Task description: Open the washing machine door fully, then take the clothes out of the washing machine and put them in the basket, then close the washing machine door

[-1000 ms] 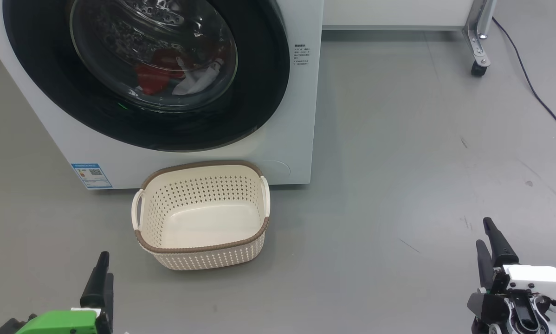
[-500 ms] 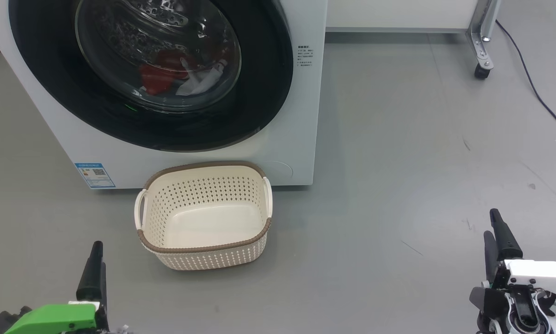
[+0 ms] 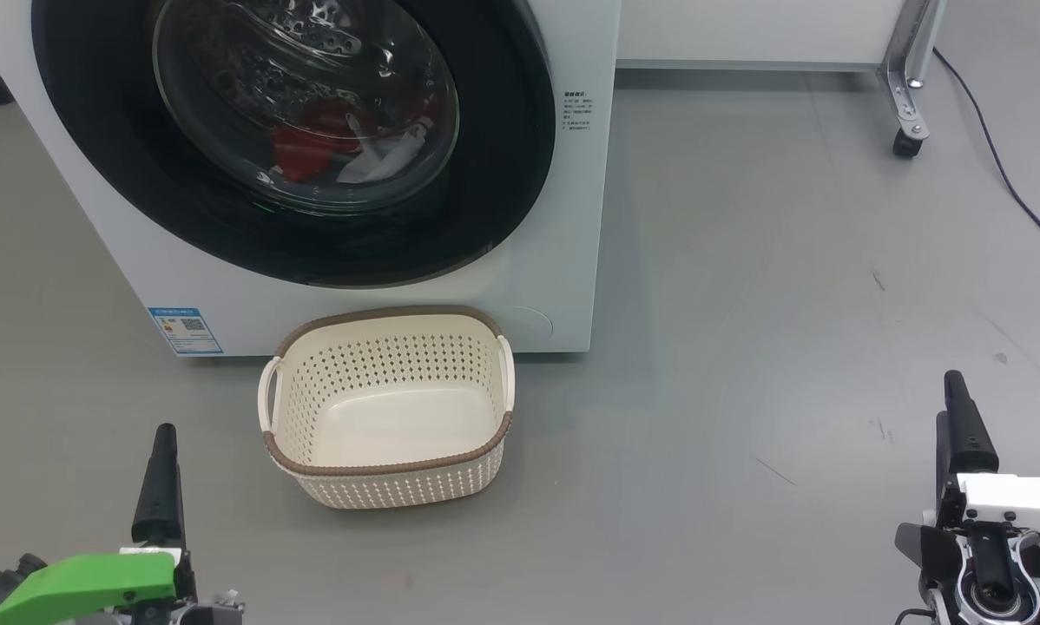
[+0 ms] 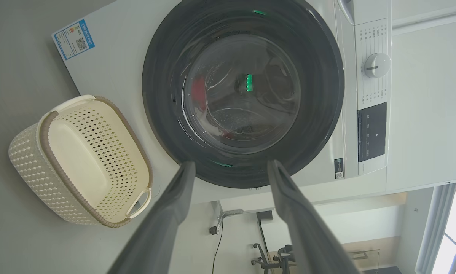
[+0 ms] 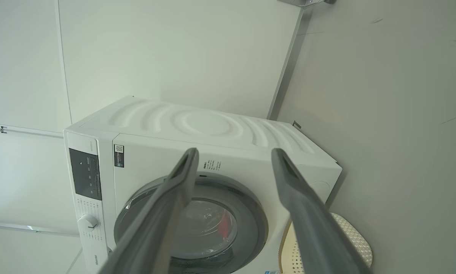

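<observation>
The white washing machine (image 3: 563,260) stands at the upper left, and its top shows in the right wrist view (image 5: 212,129). The washing machine door (image 3: 503,174) with its black rim lies against the front (image 4: 163,95) (image 5: 256,228). Red and white clothes (image 3: 329,148) lie behind the glass (image 4: 198,91) (image 5: 224,228). The cream basket (image 3: 390,467) sits empty on the floor just before the machine (image 4: 136,144) (image 5: 351,236). My left gripper (image 3: 166,431) is open at the lower left, well short of the basket (image 4: 231,163). My right gripper (image 3: 948,399) is open far right (image 5: 234,150).
A metal frame leg on a castor (image 3: 906,130) stands at the upper right, with a black cable (image 3: 1006,182) trailing over the grey floor (image 3: 746,347). The machine's knob (image 4: 376,65) and dark control panel (image 4: 372,131) sit above the door.
The head view has shifted, so the machine and basket sit slightly lower and to the right. In that view the right gripper stands higher and further right. Both grippers stay open.
</observation>
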### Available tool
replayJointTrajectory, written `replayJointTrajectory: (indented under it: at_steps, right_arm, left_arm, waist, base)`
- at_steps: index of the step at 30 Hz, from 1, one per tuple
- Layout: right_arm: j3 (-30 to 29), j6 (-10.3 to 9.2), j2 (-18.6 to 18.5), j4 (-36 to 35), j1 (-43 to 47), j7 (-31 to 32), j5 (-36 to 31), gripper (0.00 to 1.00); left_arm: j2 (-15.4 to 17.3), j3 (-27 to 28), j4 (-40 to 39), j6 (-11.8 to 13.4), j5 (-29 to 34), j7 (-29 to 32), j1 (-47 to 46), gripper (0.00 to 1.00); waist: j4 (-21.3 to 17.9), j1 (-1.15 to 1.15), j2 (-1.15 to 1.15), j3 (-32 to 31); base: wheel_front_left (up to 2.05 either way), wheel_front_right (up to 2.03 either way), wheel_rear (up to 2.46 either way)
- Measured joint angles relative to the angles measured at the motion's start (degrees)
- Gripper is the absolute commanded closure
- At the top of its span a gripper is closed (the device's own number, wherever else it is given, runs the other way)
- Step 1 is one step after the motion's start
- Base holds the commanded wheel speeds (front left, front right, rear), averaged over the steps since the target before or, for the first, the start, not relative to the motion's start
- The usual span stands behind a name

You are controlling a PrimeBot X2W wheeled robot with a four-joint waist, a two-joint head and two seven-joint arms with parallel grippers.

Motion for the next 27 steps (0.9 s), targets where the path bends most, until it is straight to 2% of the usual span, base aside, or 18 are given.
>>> replayJointTrajectory:
  at_steps: [13,27]
  right_arm:
    - [1.2,0.0,-0.3,-3.9,0.0,-2.9,-7.2,0.0]
    - [1.9,0.01,-0.6,-6.2,0.0,-5.7,-13.9,0.0]
  left_arm:
    - [0.1,-0.5,-4.1,0.0,6.5,-2.8,0.0,0.0]
    - [0.3,-3.7,-7.2,0.0,22.3,-5.5,0.1,0.0]
  waist:
    - [0.6,0.0,0.0,-0.5]
    - [1.1,0.0,0.0,-0.6]
  base:
    - [0.0,0.0,0.0]
    - [0.0,0.0,0.0]
